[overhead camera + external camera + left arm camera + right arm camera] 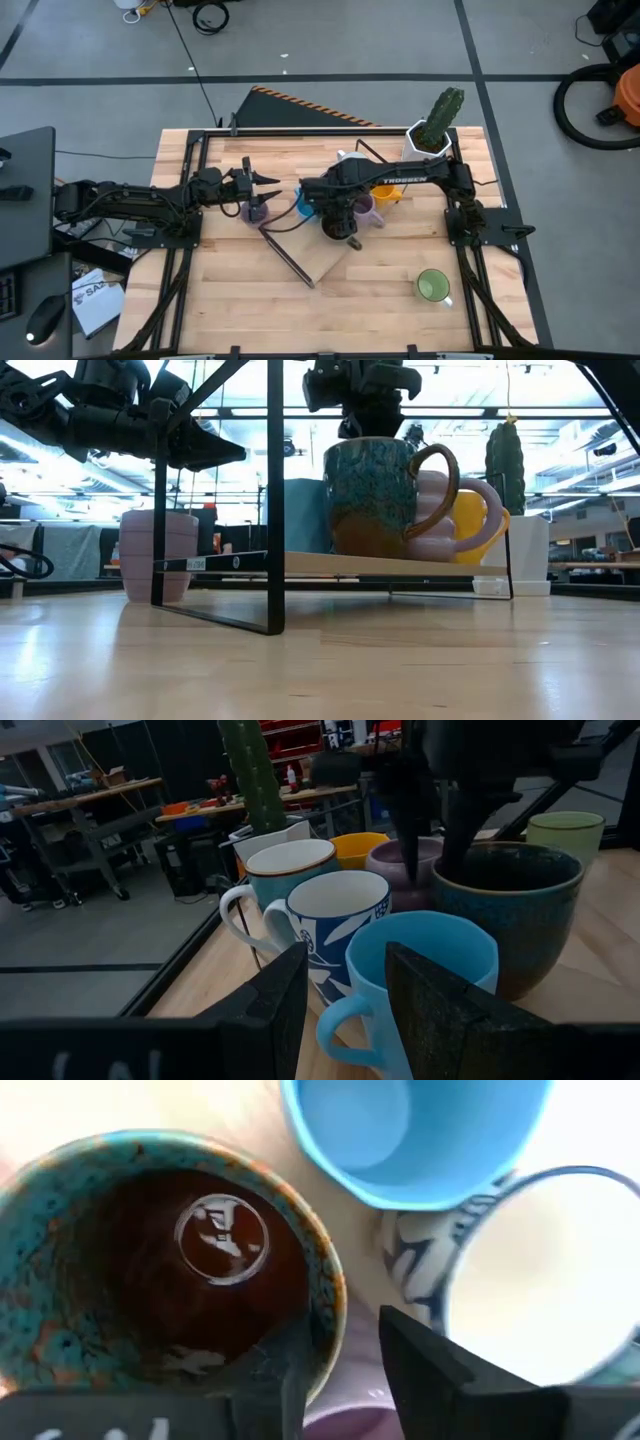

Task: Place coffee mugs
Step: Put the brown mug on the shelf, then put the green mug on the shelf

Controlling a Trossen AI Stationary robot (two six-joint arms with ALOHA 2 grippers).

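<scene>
1. On the raised wooden shelf at table centre, the dark brown mug stood upright with its base flat on the board, beside a lavender mug and an orange mug.
2. Directly above it hung the right gripper, one finger inside the rim and one outside, jaws parted with a gap to the wall on the outer side; I judged the mug set down and the grip being let go.
3. At nine o'clock from the shelf, the left gripper hovered open and empty over a second lavender mug on the table.
4. A green mug sat well apart at about four o'clock; the light blue mug and the white patterned mug crowded the brown one closely.
5. Next, I judged, the right gripper needed a straight lift clear of the rim, without nudging the neighbours, before reaching for the green mug.
</scene>
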